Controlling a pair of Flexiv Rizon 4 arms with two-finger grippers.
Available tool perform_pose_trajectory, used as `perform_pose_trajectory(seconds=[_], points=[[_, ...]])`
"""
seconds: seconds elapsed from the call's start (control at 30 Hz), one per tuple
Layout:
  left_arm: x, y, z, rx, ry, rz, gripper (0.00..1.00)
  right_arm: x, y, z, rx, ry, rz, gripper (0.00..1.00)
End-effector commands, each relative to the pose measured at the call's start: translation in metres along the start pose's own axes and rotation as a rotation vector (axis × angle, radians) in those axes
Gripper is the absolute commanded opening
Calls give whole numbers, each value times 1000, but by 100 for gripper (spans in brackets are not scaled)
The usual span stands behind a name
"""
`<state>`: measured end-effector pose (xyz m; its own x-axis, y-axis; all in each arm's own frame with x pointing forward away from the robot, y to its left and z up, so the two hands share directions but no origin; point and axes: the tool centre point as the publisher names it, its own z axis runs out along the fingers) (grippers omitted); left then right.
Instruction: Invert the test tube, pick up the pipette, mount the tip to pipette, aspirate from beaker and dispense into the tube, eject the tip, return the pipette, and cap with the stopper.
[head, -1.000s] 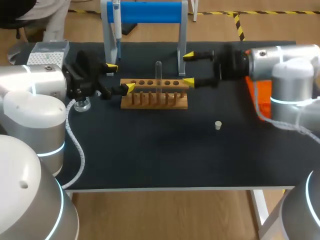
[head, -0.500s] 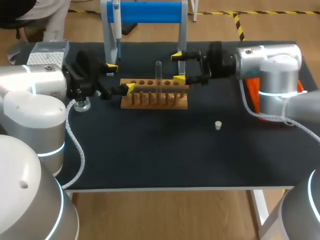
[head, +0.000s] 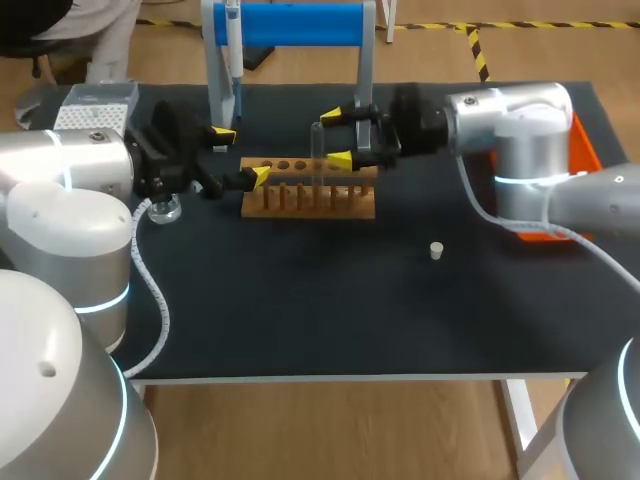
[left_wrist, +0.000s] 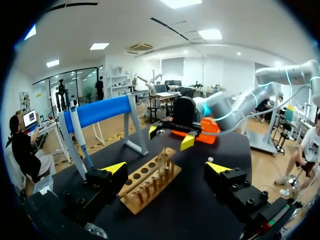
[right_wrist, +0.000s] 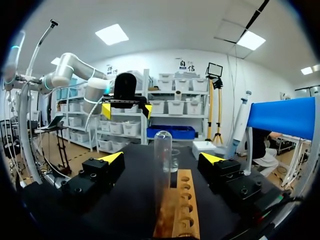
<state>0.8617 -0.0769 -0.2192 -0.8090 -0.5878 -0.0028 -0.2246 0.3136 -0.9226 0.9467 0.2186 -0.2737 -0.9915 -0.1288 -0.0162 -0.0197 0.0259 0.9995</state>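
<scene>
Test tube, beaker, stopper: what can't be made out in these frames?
Lower end of the test tube: hidden in the rack, every view.
Contents of the beaker: head view, partly behind the left arm, too small.
Which way up the stopper lies: head view, too small.

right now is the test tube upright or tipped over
Upright. The test tube stands vertically on the wooden rack, rounded end up, inside the open right claw, which is not touching it.
</scene>
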Motion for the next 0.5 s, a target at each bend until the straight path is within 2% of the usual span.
perform_pose_trajectory(seconds=[0.03, 0.2, 0.27, 0.37, 0.5], points=[[0, 1, -1, 3, 2, 0, 100, -5, -6, 6, 7, 27, 11, 96], [0, 1, -1, 3, 2, 0, 100, -7, -8, 11, 14, 28, 20, 89], [0, 1, -1, 3, 2, 0, 100, -7, -8, 13, 12, 26, 22, 83], [0, 1, -1, 3, 2, 0, 100, -8, -8, 16, 10, 25, 23, 83], [0, 1, -1, 3, 2, 0, 100, -10, -8, 20, 3, 23, 26, 77]])
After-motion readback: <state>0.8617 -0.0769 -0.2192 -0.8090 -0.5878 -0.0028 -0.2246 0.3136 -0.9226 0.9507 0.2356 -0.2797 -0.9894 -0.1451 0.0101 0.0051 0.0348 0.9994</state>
